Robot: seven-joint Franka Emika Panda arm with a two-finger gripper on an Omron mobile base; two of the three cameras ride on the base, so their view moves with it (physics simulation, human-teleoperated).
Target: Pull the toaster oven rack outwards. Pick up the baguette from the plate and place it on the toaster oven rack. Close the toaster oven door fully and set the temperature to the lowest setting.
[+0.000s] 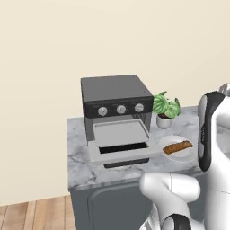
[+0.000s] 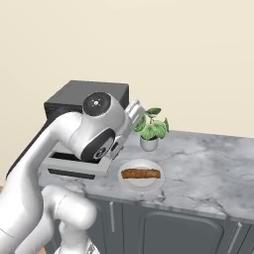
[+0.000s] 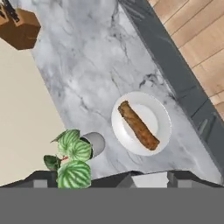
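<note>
The baguette point(image 3: 138, 125) lies across the plate point(image 3: 163, 111) at centre right of the hand view, running diagonally from upper left to lower right; in the left base view the same baguette point(image 1: 177, 147) sits at the right of the frame, just beside the lowered toaster oven door point(image 1: 120, 152). The toaster oven rack point(image 1: 121, 134) appears drawn out over the door, below the three knobs of the toaster oven point(image 1: 116, 95). The gripper point(image 3: 144, 179) is held high above the counter with its jaws spread wide and nothing between them. Handling estimate: the loaf is probably light and fairly stiff, with a rough crust that should resist slipping; heavy pressure could dent or crack it. Recommended hold: across the short width at mid-length, so that the ends balance and neither end tips. The fingers should be aligned square to the loaf's long axis before descent. The shallow rim of the plate leaves the sides of the loaf accessible. A potted plant point(image 3: 73, 156) stands near the plate, at lower left of the hand view; keep clear of its leaves.
</note>
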